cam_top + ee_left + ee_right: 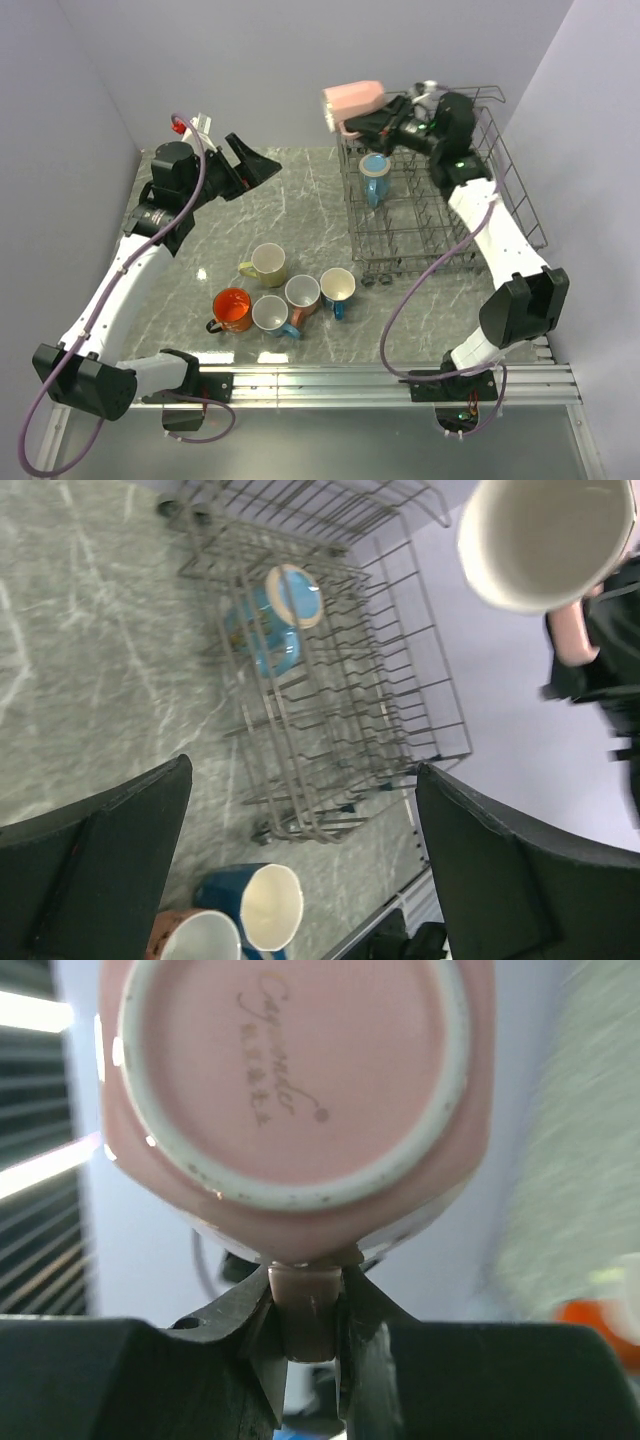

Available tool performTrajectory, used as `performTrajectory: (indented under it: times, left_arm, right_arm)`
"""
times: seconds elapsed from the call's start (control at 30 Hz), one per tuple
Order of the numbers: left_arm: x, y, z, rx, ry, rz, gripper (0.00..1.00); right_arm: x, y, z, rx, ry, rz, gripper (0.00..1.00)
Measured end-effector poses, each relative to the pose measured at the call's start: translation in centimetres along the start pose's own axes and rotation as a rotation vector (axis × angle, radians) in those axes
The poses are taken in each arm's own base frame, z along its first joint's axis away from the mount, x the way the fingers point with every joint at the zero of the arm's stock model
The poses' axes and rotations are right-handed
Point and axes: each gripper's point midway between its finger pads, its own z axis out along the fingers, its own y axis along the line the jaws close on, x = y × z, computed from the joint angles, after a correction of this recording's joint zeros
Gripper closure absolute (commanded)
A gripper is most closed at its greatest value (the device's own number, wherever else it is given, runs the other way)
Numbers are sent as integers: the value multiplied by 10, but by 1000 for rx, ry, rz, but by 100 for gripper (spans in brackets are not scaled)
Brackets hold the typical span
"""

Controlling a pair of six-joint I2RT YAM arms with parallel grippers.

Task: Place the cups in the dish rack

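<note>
The pink cup (352, 103) was held above the far left corner of the dish rack (505, 190) by the right gripper (310, 1325), jaws narrowed on its handle. A light blue cup (375, 180) lay inside. The left gripper (258, 165), jaws wide, was positioned over the table (300, 205), well apart from the rack.

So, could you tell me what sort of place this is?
Probably a robot test cell, not a kitchen: plain walls around a marble-look table, two arms bolted to its edge, a dish rack and mugs.
</note>
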Motion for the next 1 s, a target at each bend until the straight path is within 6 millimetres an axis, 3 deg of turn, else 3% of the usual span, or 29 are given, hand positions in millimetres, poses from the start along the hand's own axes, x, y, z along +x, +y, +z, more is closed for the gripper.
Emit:
performTrajectory:
  times: [0.2,0.3,0.5,0.67,0.8,1.0]
  left_arm:
    - [5,22,2,-83,14,10,2]
    - [6,26,2,-97,19,18,2]
    - [17,37,2,-125,52,25,1]
    - [22,41,2,-137,74,21,1]
    - [25,43,1,-146,86,23,1]
    - [35,52,-3,-182,127,25,1]
  right_arm:
    - [-69,-44,-46,352,-242,-212,100]
    - [-82,-81,-70,574,-295,-310,100]
    - [-70,-189,-118,995,-218,-326,100]
    - [-48,-267,-132,1210,-79,-294,100]
    - [-35,-294,-131,1274,-15,-291,100]
    - [-26,-304,-125,1293,17,-309,100]
